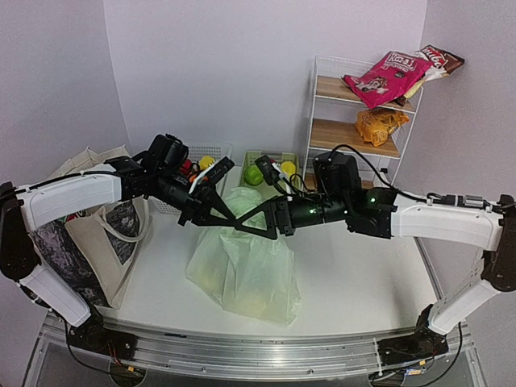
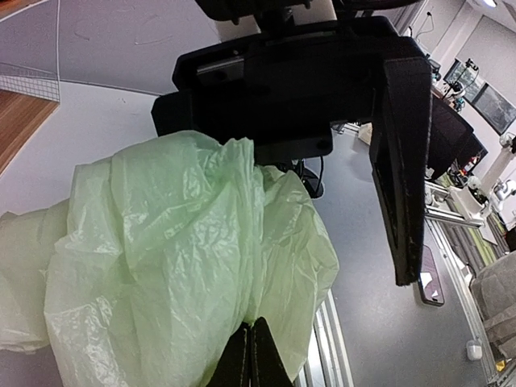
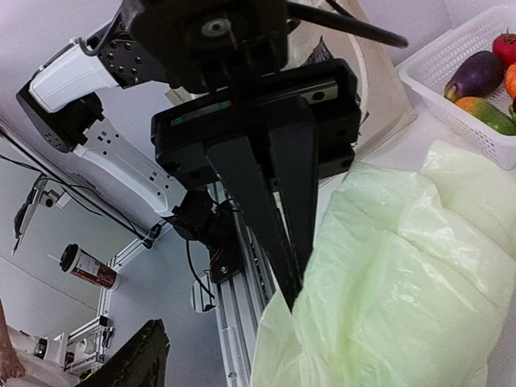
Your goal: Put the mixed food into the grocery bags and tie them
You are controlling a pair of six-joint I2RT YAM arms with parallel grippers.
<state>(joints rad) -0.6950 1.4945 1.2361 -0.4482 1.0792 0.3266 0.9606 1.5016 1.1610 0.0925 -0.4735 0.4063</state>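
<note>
Left wrist view is showing your left gripper pinching shut on a fold at the top of the pale-green plastic bag, which is sitting mid-table. The right gripper is standing open just beside it. You are handling thin, slippery film, so I'd judge the bunched top the place to hold. The canvas tote, white basket and wire shelf are lining the edges, and the two wrists are crowding each other.

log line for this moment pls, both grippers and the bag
step: closing plastic bag | left gripper: shut on plastic bag top | right gripper: open, close beside left | bag: bulging on table, top bunched
</note>
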